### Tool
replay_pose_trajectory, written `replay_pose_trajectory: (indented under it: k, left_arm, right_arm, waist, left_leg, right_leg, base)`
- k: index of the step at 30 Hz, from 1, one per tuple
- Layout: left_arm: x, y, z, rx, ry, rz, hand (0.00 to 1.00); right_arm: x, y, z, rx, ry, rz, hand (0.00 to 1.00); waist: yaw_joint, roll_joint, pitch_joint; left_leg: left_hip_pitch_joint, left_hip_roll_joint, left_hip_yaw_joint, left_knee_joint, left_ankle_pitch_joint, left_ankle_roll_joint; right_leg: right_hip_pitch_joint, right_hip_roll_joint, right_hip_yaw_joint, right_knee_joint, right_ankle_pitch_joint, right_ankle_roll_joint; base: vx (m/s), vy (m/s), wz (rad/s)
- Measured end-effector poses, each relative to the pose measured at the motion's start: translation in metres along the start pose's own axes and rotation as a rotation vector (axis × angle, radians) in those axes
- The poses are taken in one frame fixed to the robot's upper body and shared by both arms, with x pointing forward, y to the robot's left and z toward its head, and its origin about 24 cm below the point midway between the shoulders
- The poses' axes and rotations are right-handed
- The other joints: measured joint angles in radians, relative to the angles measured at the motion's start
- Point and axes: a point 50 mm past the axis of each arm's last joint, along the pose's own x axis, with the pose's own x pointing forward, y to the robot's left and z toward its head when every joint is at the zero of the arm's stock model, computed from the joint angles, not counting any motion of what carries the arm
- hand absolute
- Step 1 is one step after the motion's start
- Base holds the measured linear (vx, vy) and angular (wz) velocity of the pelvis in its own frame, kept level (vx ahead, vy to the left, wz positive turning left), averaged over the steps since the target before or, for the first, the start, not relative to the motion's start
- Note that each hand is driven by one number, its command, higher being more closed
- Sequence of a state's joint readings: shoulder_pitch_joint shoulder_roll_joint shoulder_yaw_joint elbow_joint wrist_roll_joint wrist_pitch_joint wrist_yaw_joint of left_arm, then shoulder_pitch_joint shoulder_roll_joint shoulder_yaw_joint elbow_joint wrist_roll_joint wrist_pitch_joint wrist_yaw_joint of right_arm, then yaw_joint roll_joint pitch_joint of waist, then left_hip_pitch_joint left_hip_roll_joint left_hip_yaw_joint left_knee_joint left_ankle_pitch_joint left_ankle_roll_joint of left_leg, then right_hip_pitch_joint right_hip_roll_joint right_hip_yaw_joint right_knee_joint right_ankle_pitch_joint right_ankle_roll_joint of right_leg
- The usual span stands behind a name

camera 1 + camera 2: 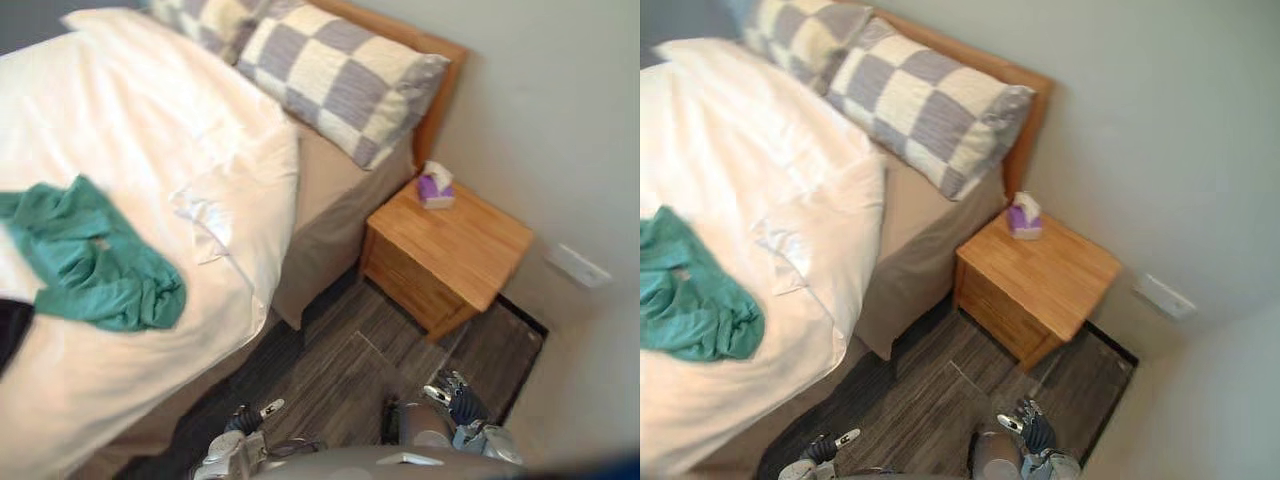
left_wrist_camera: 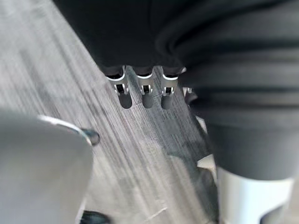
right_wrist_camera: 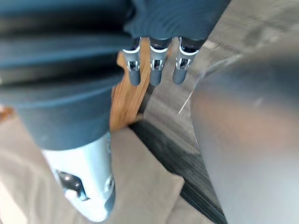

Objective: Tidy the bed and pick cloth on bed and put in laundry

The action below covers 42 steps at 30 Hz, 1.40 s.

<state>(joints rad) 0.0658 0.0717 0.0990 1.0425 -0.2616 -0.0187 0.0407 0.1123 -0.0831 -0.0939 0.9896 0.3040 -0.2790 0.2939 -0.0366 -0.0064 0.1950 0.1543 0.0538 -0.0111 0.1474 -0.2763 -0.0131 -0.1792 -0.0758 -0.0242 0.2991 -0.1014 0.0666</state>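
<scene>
At nine o'clock the green cloth [image 1: 95, 262] lies unpicked on the bed [image 1: 150, 120]; our left hand [image 1: 245, 422] and right hand [image 1: 458, 398] hang empty, fingers [image 2: 148, 93] apart.

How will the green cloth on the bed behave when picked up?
The cloth lies crumpled in soft folds, so it will probably flop and hang. It looks thin, likely light. It lies loose on the duvet, so it should lift freely.

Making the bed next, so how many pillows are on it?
2. One checkered pillow lies by the headboard on the nightstand side; the second pillow lies beside it, partly cut off at the picture's edge. Others may be out of view.
</scene>
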Motion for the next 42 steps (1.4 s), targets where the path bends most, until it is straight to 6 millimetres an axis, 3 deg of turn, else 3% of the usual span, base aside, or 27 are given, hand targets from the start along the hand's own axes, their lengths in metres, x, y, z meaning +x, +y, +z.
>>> replay_pose_trajectory:
  k: [1,3,4,6,9,11,14,18,20,23,29,34,36,37,39,41,42]
  left_arm:
    - [0.000,-0.007,0.000,-0.004,-0.013,-0.024,0.00]
    - [-0.001,-0.012,0.000,-0.001,-0.025,-0.040,0.00]
    - [-0.001,-0.012,0.000,-0.001,-0.029,-0.040,0.00]
    - [-0.002,-0.010,0.002,-0.015,-0.040,-0.029,0.00]
    - [-0.003,-0.001,-0.001,-0.033,-0.035,0.008,0.00]
    - [-0.003,0.000,0.000,-0.036,-0.036,0.011,0.00]
    - [-0.003,0.001,-0.002,-0.054,-0.033,0.017,0.00]
    - [-0.004,0.000,-0.005,-0.004,-0.041,0.014,0.00]
    - [-0.004,0.002,-0.004,0.038,-0.044,0.013,0.00]
    - [-0.004,-0.001,-0.005,0.104,-0.039,-0.003,0.00]
    - [-0.003,-0.001,-0.013,0.163,0.023,-0.011,0.00]
    - [-0.003,0.005,-0.016,0.184,0.069,-0.015,0.00]
    - [-0.003,0.007,-0.017,0.186,0.087,-0.026,0.00]
    - [-0.003,0.008,-0.017,0.188,0.092,-0.028,0.00]
    - [-0.004,0.010,-0.018,0.183,0.099,-0.022,0.00]
    - [-0.005,0.021,-0.018,0.188,0.102,-0.009,0.00]
    - [-0.005,0.026,-0.018,0.198,0.105,-0.001,0.00]
  right_arm:
    - [0.001,0.000,0.003,-0.008,-0.014,0.000,0.00]
    - [0.003,0.005,0.007,-0.065,-0.014,0.034,0.00]
    - [0.003,0.005,0.008,-0.075,-0.010,0.038,0.00]
    - [0.004,0.010,0.005,-0.105,0.026,0.068,0.00]
    - [0.006,0.019,0.000,-0.123,0.074,0.101,0.00]
    - [0.008,0.021,0.000,-0.128,0.088,0.104,0.00]
    - [0.007,0.018,-0.003,-0.109,0.105,0.070,0.00]
    - [0.003,0.014,-0.010,-0.083,0.125,0.030,0.00]
    - [0.002,0.012,-0.015,-0.042,0.137,0.002,0.00]
    - [-0.002,0.006,-0.022,0.023,0.151,-0.052,0.00]
    - [-0.010,-0.016,-0.024,0.246,0.072,-0.288,0.00]
    - [-0.029,-0.051,-0.022,0.337,-0.022,-0.585,0.00]
    - [-0.035,-0.068,-0.010,0.304,-0.076,-0.689,0.00]
    - [-0.037,-0.079,0.009,0.286,-0.152,-0.751,0.00]
    - [-0.039,-0.090,0.048,0.208,-0.294,-0.797,0.00]
    - [-0.044,-0.096,0.112,0.009,-0.492,-0.788,0.00]
    - [-0.046,-0.096,0.130,-0.044,-0.546,-0.775,0.00]
  waist:
    - [0.022,0.029,-0.001]
    - [0.010,0.040,-0.004]
    - [0.012,0.040,-0.004]
    - [0.026,0.028,-0.006]
    - [0.031,-0.004,-0.022]
    - [0.029,-0.006,-0.028]
    - [0.023,-0.001,-0.036]
    - [0.024,-0.005,-0.067]
    - [0.023,-0.016,-0.077]
    - [0.015,-0.013,-0.081]
    - [-0.013,0.011,-0.098]
    - [-0.031,0.005,-0.100]
    - [-0.032,0.000,-0.103]
    - [-0.034,0.002,-0.102]
    - [-0.035,0.003,-0.101]
    - [-0.027,0.002,-0.112]
    - [-0.027,-0.004,-0.115]
  left_leg:
    - [-0.001,0.013,0.002,0.002,0.013,-0.012]
    - [0.005,0.042,-0.007,0.000,0.021,-0.033]
    - [0.005,0.052,-0.005,-0.001,0.028,-0.044]
    - [0.018,0.078,-0.007,-0.002,0.067,-0.057]
    - [-0.012,0.081,0.008,0.036,0.089,-0.071]
    - [-0.053,0.091,0.052,0.084,0.102,-0.089]
    - [-0.092,0.096,0.211,0.118,0.135,-0.100]
    - [-0.069,0.085,0.279,0.022,0.190,-0.101]
    - [-0.046,0.071,0.281,-0.064,0.253,-0.099]
    - [-0.030,0.069,0.293,-0.104,0.304,-0.095]
    - [-0.014,0.073,0.341,-0.149,0.315,-0.089]
    - [0.005,0.079,0.360,-0.191,0.315,-0.089]
    - [0.015,0.073,0.358,-0.222,0.315,-0.089]
    - [0.019,0.069,0.356,-0.246,0.313,-0.088]
    - [0.010,0.070,0.346,-0.250,0.292,-0.068]
    - [-0.004,0.068,0.336,-0.252,0.270,-0.056]
    - [-0.010,0.066,0.336,-0.252,0.271,-0.056]
  right_leg:
    - [-0.006,0.003,-0.016,0.051,-0.022,-0.014]
    - [-0.008,0.013,0.010,0.175,-0.108,-0.055]
    - [-0.002,0.018,0.004,0.188,-0.117,-0.070]
    - [0.032,0.025,-0.026,0.220,-0.142,-0.094]
    - [0.059,0.004,-0.062,0.220,-0.182,-0.093]
    - [0.083,-0.012,-0.098,0.186,-0.183,-0.092]
    - [0.146,-0.052,-0.180,0.115,-0.183,-0.092]
    - [0.187,-0.058,-0.219,0.051,-0.161,-0.069]
    - [0.205,-0.055,-0.231,-0.003,-0.126,-0.063]
    - [0.231,-0.043,-0.231,-0.064,-0.072,-0.061]
    - [0.242,-0.015,-0.175,-0.162,-0.013,-0.052]
    - [0.262,0.008,-0.140,-0.225,0.028,-0.050]
    - [0.262,0.010,-0.130,-0.240,0.027,-0.051]
    - [0.258,0.013,-0.131,-0.250,0.027,-0.053]
    - [0.255,0.019,-0.135,-0.248,0.034,-0.049]
    - [0.239,0.018,-0.137,-0.254,0.039,-0.035]
    - [0.235,0.018,-0.130,-0.257,0.042,-0.030]
  base:
    - [0.36,-0.353,1.20]
    - [0.37,-0.303,1.27]
    - [0.30,-0.215,1.21]
    - [0.24,-0.223,0.94]
    - [0.14,-0.158,0.68]
    - [0.08,-0.109,0.69]
    - [0.04,-0.067,0.72]
    - [0.03,0.010,0.65]
    - [0.03,0.020,0.22]
    - [0.00,0.007,-0.01]
    - [-0.05,0.015,-0.22]
    - [-0.12,0.015,-0.17]
    - [-0.15,0.019,-0.07]
    - [-0.20,0.028,0.11]
    - [-0.21,0.038,0.20]
    - [-0.23,0.042,0.12]
    - [-0.23,0.049,0.08]
